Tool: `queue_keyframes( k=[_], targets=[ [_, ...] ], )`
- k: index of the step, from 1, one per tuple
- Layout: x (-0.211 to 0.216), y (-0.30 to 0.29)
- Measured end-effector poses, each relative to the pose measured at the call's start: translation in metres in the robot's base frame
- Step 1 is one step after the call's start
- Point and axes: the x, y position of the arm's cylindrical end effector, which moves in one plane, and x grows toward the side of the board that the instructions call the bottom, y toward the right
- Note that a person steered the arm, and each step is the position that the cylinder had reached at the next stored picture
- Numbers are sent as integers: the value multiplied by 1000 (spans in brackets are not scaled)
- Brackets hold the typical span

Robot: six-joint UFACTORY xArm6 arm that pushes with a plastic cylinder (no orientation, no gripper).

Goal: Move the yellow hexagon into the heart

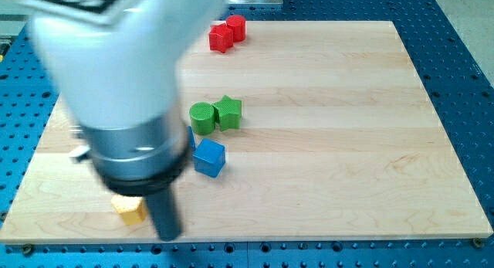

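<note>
A yellow block, partly hidden by the arm so its shape is unclear, lies near the board's bottom left edge. My tip rests on the board just to the right of it, close to or touching it. The arm's large blurred body covers the view's left half. No heart-shaped block shows; it may be hidden behind the arm.
A blue cube lies right of the arm, with a sliver of another blue block at the arm's edge. A green cylinder and green star touch above it. Two red blocks sit at the top edge.
</note>
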Motion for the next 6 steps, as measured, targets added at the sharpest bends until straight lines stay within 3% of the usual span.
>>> queue_keyframes(
  k=[1,2,5,6],
  targets=[
    [0,-66],
    [-8,-94],
    [-16,-46],
    [-37,-52]
  ],
)
